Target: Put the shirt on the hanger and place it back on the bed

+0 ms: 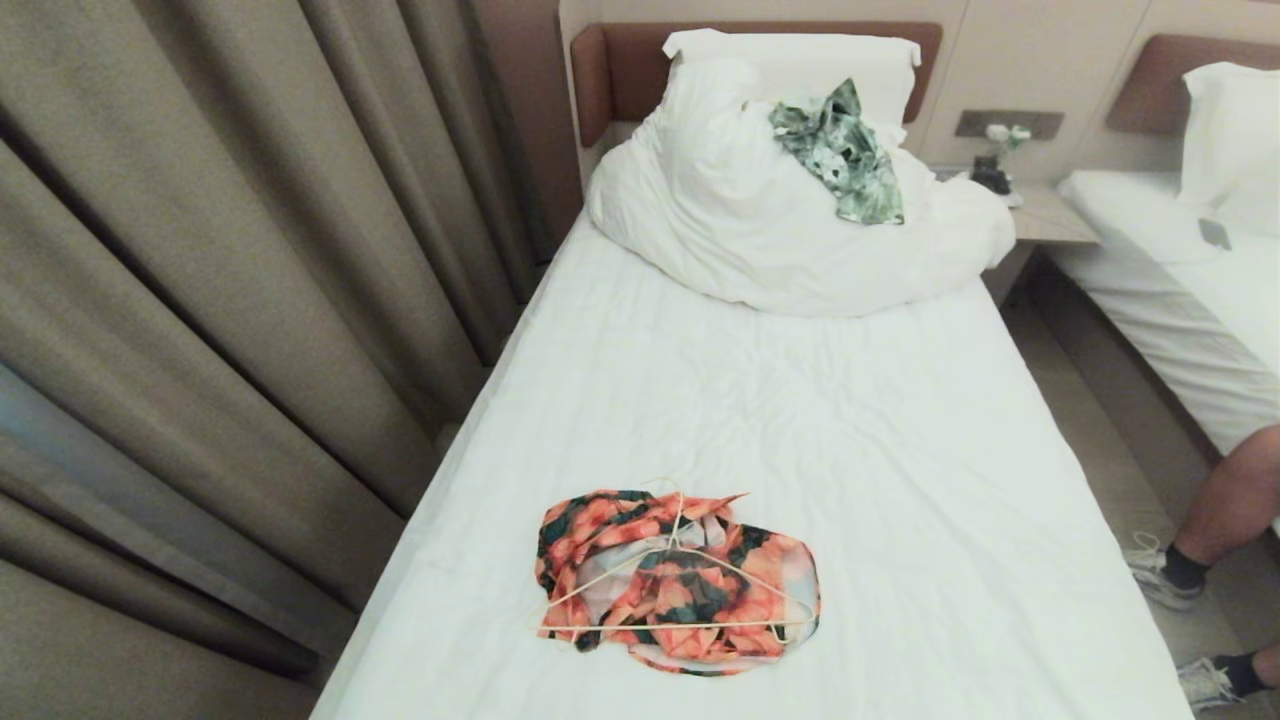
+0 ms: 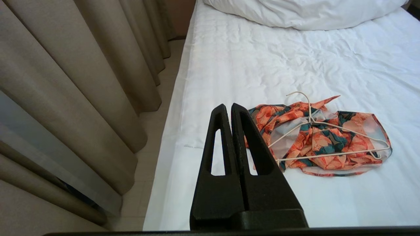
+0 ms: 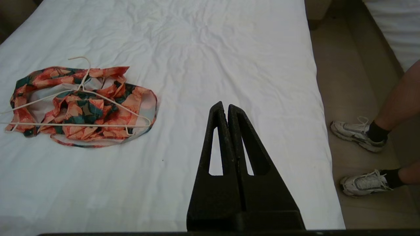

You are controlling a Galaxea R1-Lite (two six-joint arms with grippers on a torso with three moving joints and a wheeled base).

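Shirt (image 1: 690, 590) crumpled on bed (image 1: 900, 450), hanger (image 1: 672, 590) lying on top.

Neither arm shows in the head view. The left gripper (image 2: 228, 106) hangs with its two black fingers pressed together, empty, apparently above the bed's (image 2: 229, 65) left edge. The right gripper (image 3: 225, 105), likewise closed and empty, hangs nearer its right edge.
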